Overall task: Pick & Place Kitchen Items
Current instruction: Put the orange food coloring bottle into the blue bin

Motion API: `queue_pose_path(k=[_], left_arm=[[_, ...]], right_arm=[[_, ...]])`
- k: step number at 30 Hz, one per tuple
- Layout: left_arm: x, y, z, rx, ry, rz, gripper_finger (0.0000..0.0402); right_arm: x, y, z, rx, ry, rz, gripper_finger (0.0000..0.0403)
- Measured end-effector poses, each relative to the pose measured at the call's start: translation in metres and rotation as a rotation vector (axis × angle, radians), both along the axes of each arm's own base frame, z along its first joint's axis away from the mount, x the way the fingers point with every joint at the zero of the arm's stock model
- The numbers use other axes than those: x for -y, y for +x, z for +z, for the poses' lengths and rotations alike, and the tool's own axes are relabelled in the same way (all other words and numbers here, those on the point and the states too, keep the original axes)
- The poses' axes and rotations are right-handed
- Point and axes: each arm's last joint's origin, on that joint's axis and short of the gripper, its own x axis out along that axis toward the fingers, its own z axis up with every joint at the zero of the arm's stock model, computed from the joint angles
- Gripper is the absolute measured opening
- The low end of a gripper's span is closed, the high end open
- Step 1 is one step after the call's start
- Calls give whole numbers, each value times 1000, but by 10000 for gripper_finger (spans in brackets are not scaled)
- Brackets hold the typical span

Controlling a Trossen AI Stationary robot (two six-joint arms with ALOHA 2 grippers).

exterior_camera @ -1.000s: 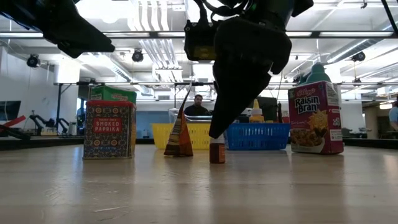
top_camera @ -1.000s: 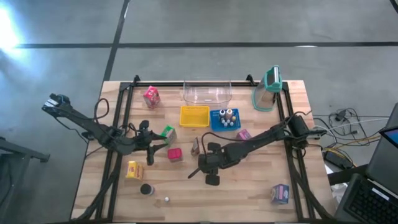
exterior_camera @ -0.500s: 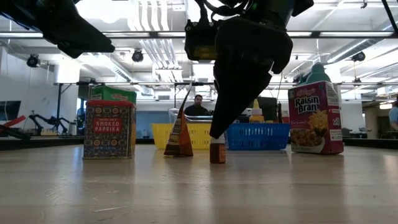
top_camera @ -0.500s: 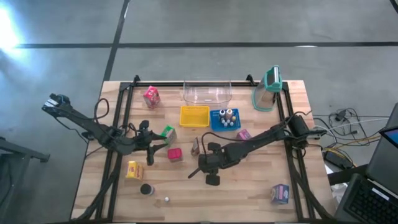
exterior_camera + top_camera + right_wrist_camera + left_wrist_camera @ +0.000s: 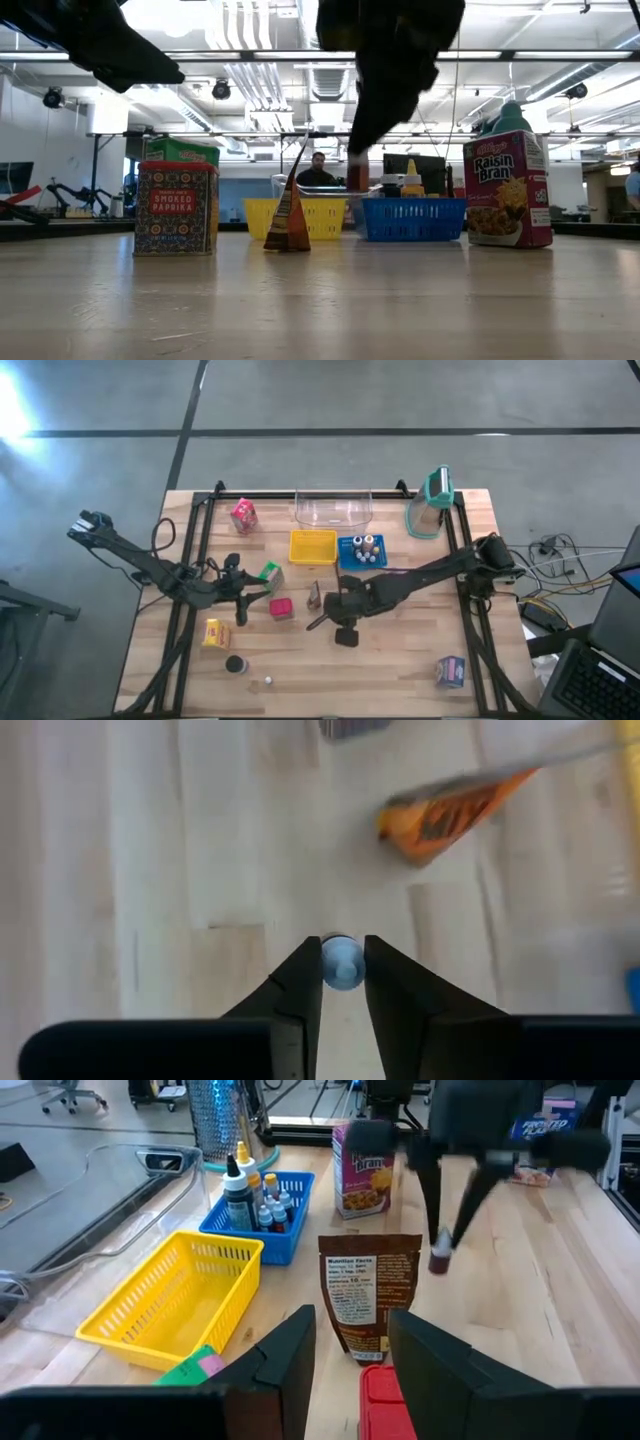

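The right claw (image 5: 343, 982) is gripping a small bottle (image 5: 357, 178) by its cap, holding it clear above the table (image 5: 400, 660) mid-scene, just near of the blue basket (image 5: 285, 1220). The bottle is hanging upright, long axis vertical. It appears light, rigid and smooth; a cap-level pinch may let it swing. The left claw (image 5: 350, 1365) is waiting part-open at the left, holding nothing.

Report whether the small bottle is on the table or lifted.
Lifted: the small bottle hangs upright in the right gripper, clear of the table.
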Motion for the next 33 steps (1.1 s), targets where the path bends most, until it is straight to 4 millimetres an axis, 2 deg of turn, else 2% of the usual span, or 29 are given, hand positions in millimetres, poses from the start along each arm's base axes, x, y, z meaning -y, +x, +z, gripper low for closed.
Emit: queue_pose_path(k=[5, 11, 17, 26, 33], left_arm=[[0, 0, 0, 4, -2, 0, 136], [0, 0, 0, 6, 0, 6, 136], [0, 0, 1, 11, -3, 7, 136], [0, 0, 1, 11, -4, 7, 136], [0, 0, 1, 10, -2, 7, 136]], right_arm=[[13, -10, 23, 29, -10, -29, 72], [30, -22, 51, 80, -13, -52, 58], [62, -27, 69, 124, -31, -116, 68], [122, -30, 71, 111, -81, -251, 59], [144, -27, 54, 53, -98, -291, 73]])
